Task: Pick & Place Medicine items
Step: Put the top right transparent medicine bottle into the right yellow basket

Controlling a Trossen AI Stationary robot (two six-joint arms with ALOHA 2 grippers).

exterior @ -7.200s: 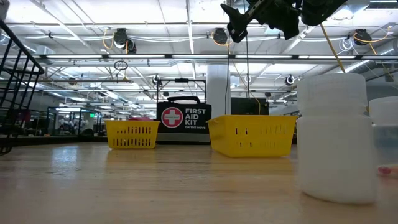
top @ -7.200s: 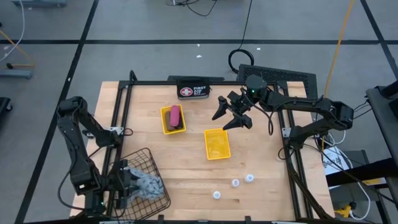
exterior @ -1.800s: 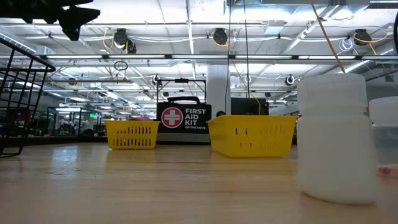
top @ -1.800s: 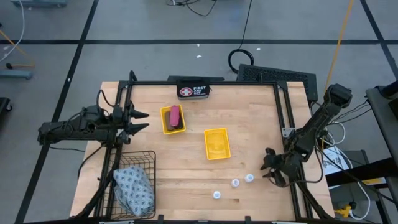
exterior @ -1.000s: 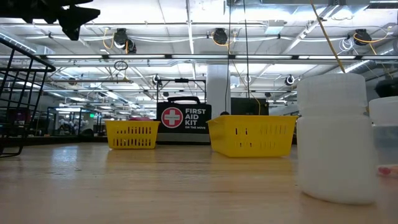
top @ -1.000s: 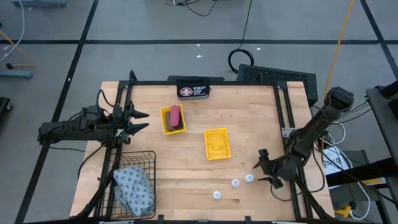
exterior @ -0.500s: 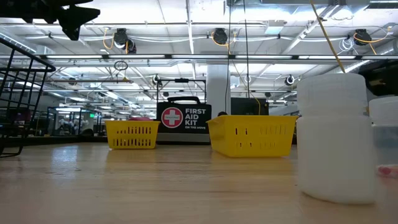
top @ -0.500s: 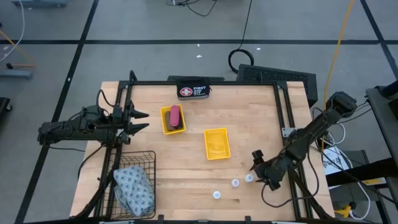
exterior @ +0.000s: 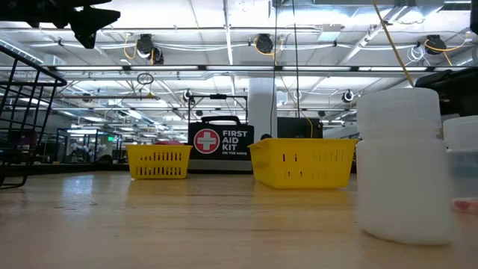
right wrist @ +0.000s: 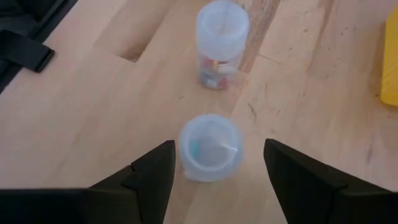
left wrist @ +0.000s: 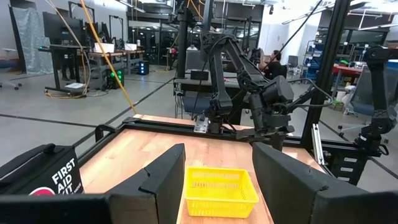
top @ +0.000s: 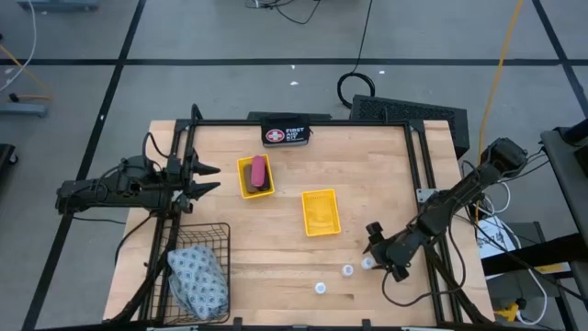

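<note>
right gripper [top: 374, 252] – jaws apart over white container [right wrist: 210, 147] | left gripper [top: 204, 178] – apart | case [top: 285, 135] "FIRST AID"

- A black case [exterior: 220, 140] at the far edge of the table carries white lettering reading "FIRST AID KIT", beside a red disc with a white cross; a smaller line beneath is too small to read in the low view.
- In the left wrist view, the same case [left wrist: 43, 180] also shows "FIRST AID KIT".
- From above, its label [top: 286, 134] is small but readable.
</note>
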